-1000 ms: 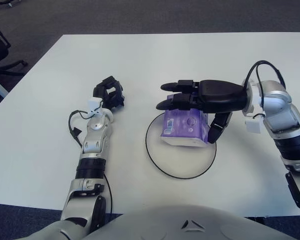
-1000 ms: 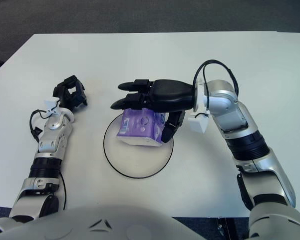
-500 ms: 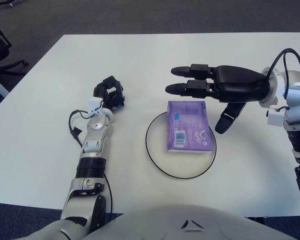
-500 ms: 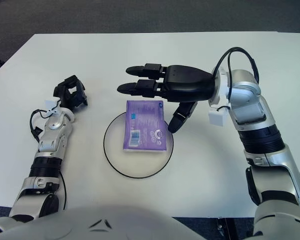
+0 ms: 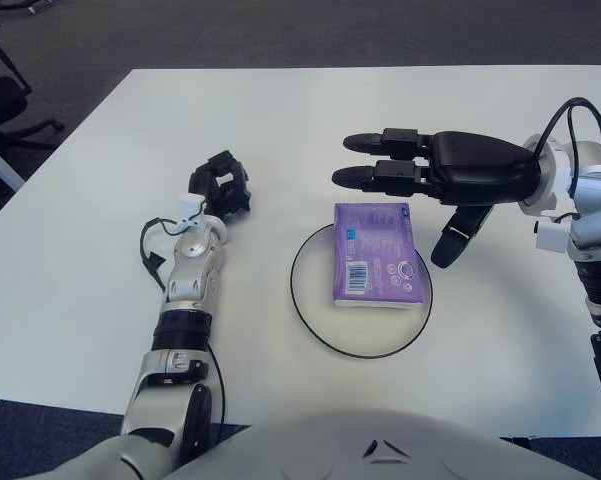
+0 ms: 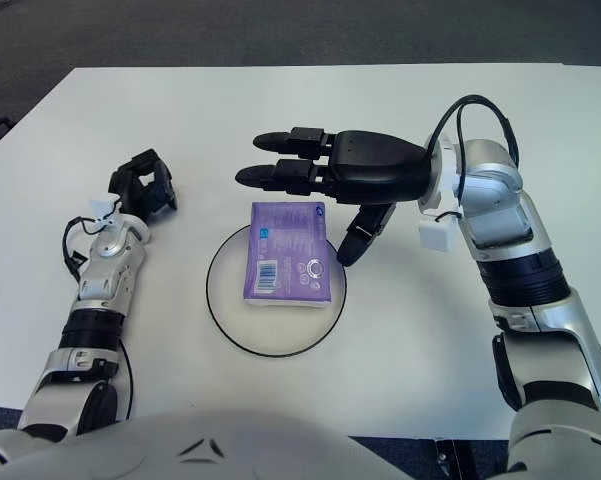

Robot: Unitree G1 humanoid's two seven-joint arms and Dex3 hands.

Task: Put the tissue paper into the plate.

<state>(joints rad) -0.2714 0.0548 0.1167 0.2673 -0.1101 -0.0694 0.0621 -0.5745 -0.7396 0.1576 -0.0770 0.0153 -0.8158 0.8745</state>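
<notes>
Overhead, the black right hand (image 5: 435, 185) hovers with fingers (image 5: 375, 175) spread, holding nothing — the purple tissue paper pack (image 5: 374, 254) lies flat in the black-rimmed round plate (image 5: 310, 315). Left hand (image 5: 220, 186) shows curled on the white tabletop (image 5: 280, 110); grey carpet beyond.

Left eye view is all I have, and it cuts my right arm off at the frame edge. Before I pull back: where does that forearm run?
Observer: In the right eye view the right forearm shows whole, running from the wrist back toward the body over the white table.
Operator: And the table's right side?
Observer: It runs out of the frame there, farther right than the wrist. The right hand is open beyond the tissue pack in the plate; the left hand shows left of the plate.
</notes>
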